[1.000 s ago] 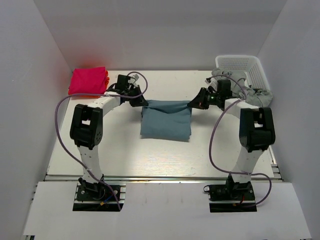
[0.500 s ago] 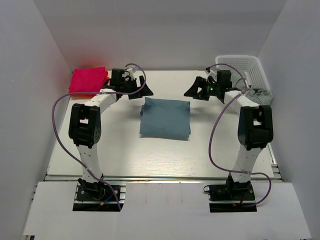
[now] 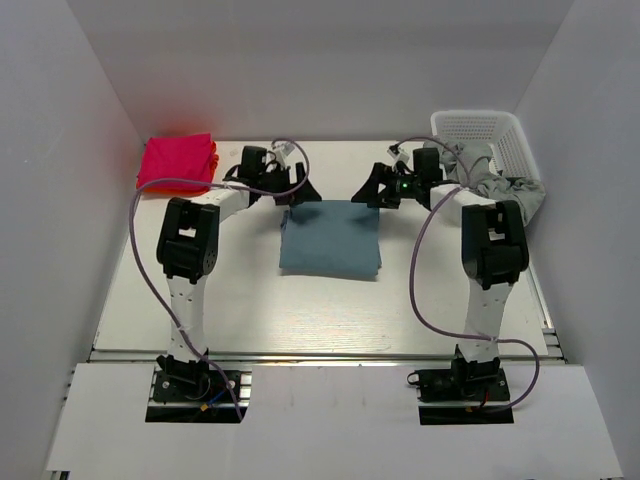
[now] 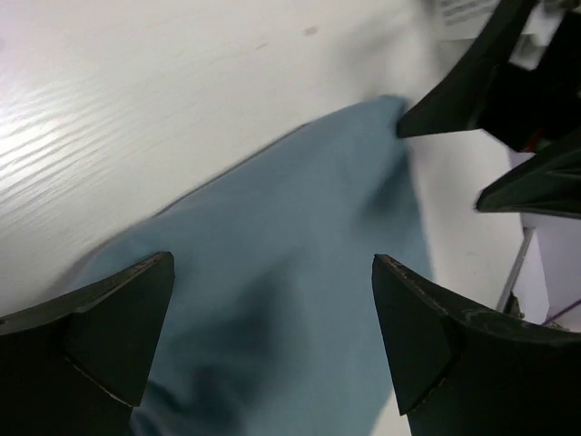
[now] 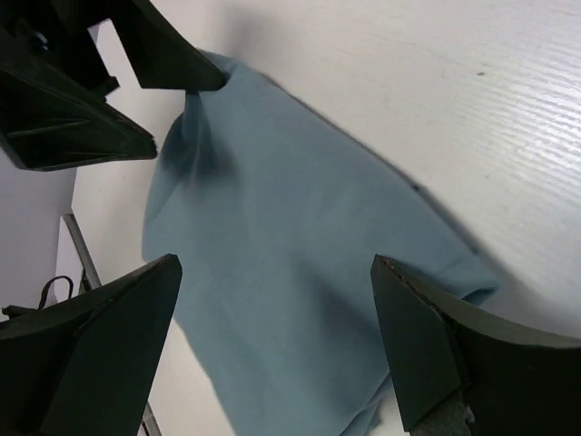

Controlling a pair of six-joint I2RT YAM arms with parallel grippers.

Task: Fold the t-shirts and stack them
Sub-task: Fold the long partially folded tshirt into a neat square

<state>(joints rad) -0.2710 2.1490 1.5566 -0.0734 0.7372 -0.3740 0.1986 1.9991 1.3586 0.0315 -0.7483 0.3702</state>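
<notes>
Blue shirt (image 3: 330,238) folded, flat at centre of table (image 3: 200,300); we read its far edge running left-right. Left gripper (image 3: 295,194) over far-left corner, right gripper (image 3: 372,195) over far-right corner. Both jaws spread wide, gripping nothing. Pink shirt (image 3: 177,162) folded at table's far-left corner, well apart from blue shirt. Grey shirts (image 3: 490,180) draped on basket (image 3: 495,130), far right. We judge next move: carry blue shirt onto pink shirt. Target lies leftward, so left arm nearer.
</notes>
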